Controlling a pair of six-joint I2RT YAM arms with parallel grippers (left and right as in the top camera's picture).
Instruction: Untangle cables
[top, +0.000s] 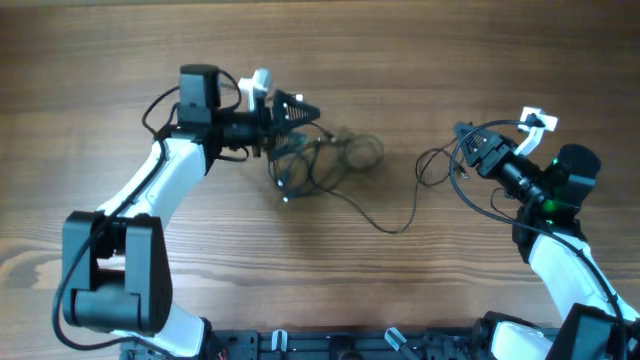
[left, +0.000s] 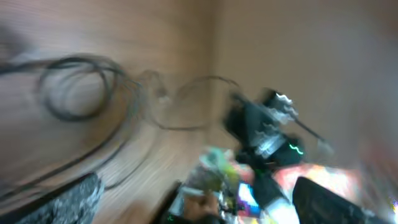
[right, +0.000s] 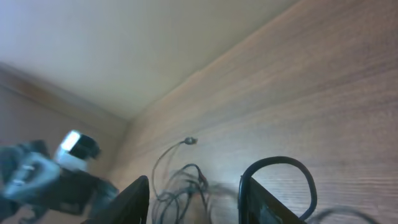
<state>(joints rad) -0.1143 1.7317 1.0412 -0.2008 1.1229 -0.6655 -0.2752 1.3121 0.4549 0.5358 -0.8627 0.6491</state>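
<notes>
The cables (top: 325, 158) lie as a thin black tangle on the wooden table, left of centre. One strand (top: 400, 226) runs from the tangle to the right, up to my right gripper. My left gripper (top: 298, 112) hovers at the tangle's upper left edge; its wrist view is blurred and shows a cable loop (left: 71, 87) ahead and wide-apart fingers. My right gripper (top: 468, 150) is open. In its wrist view the tangle (right: 186, 186) shows far off between the fingers, and a black loop (right: 292, 165) curves round the right finger.
The left wrist view shows the right arm (left: 267, 127) across the table. The table's far edge meets a pale wall (right: 155, 50). Bare wood surrounds the cables.
</notes>
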